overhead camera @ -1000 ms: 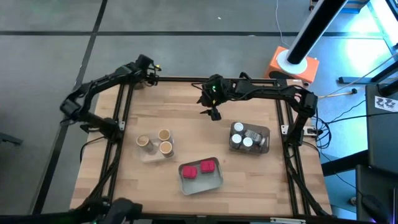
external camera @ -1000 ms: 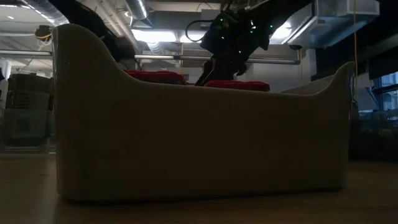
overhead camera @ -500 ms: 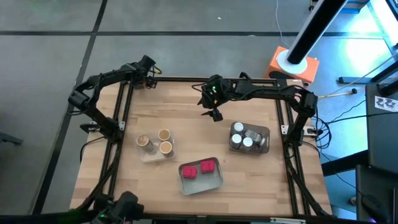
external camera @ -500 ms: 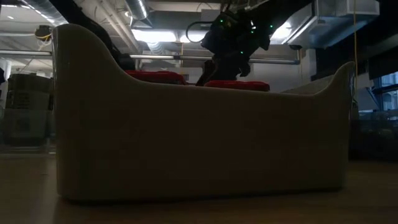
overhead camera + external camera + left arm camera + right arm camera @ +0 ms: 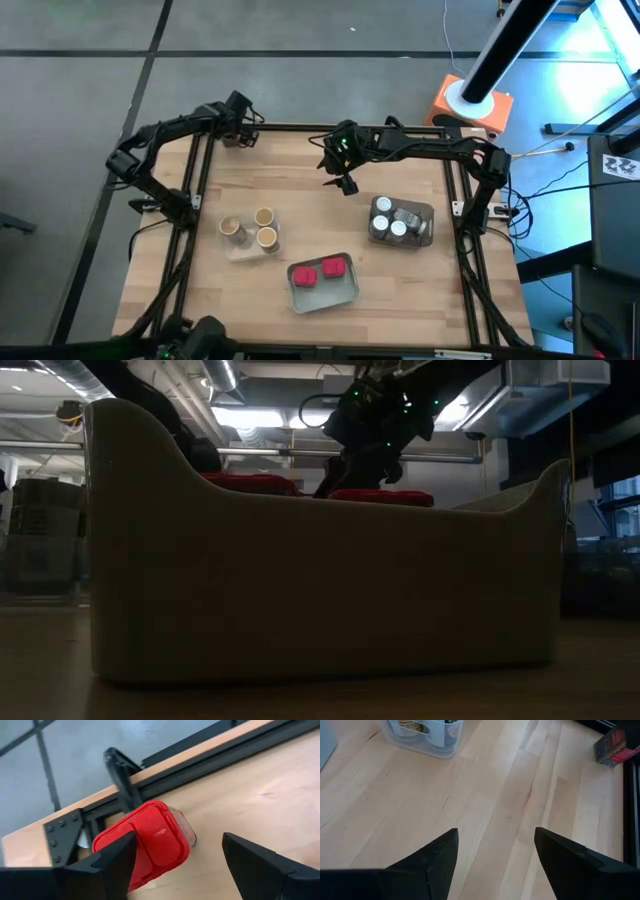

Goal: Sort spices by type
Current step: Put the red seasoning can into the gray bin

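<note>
Left tool at the far left corner of the pale wooden table (image 5: 300,190), wide open around a red-lidded spice container.

The container stands between the left tool's (image 5: 180,865) spread fingers, beside one finger (image 5: 112,865); whether they touch is unclear. The right tool (image 5: 492,857), also open and empty, hovers mid-table. Three tan cork cylinders (image 5: 252,230), clear white-lidded jars (image 5: 395,222) and two red-lidded spice containers sit in separate trays.
</note>
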Controlling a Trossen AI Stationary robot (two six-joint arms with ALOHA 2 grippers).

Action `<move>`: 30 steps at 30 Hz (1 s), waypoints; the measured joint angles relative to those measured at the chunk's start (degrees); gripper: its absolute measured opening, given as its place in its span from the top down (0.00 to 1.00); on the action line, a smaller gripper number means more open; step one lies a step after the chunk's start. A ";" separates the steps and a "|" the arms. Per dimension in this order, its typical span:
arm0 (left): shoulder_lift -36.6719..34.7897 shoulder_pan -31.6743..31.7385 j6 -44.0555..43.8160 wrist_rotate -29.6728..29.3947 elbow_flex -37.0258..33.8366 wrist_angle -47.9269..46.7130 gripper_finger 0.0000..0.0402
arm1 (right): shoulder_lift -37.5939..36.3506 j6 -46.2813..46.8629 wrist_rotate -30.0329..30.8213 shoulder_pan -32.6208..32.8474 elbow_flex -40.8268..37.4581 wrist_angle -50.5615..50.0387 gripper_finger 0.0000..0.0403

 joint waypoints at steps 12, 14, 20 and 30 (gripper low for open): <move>-2.93 -5.19 -2.12 6.27 -0.15 -0.63 0.32 | 0.00 -0.04 -0.02 0.00 0.00 0.13 0.35; -3.35 -6.11 -2.00 6.46 0.67 -2.48 0.32 | 0.00 -0.04 -0.02 0.00 0.00 0.13 0.35; -5.52 -7.37 4.18 5.71 4.12 -6.12 0.32 | 0.67 -0.03 -0.43 0.00 0.00 -0.04 0.35; -6.41 -6.24 14.13 5.13 4.31 -5.34 0.32 | 1.31 -0.28 -1.07 0.00 -0.02 0.11 0.35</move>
